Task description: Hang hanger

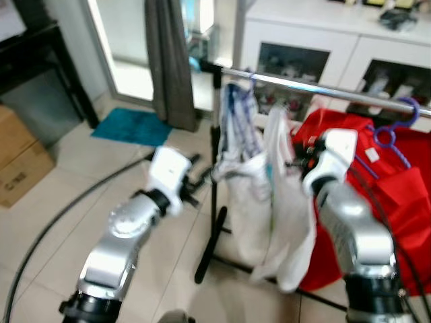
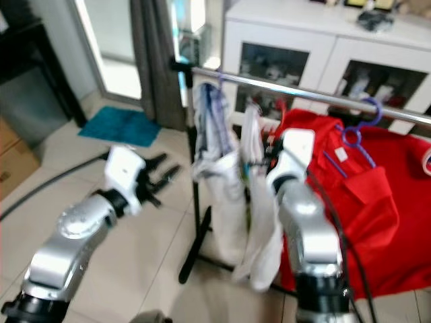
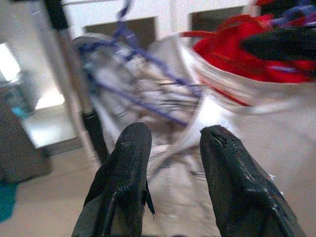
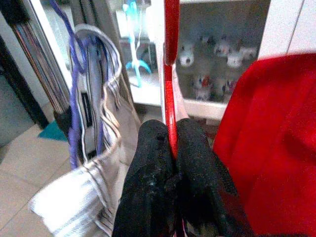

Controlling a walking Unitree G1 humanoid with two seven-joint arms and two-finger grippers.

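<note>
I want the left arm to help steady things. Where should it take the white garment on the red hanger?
Probably at the white garment's near hanging edge, from the robot's left: it drapes free there, and the right gripper already pinches the thin red hanger above.

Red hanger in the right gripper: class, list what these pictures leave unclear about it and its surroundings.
- Thin red hanger, right wrist view: its hook is cut off by the picture's edge, so whether it sits on the silver clothes rail cannot be told.
- Right gripper, eye views: too blurred to show how it holds the hanger.
- Small items in the white cabinet: too blurred to identify.
</note>
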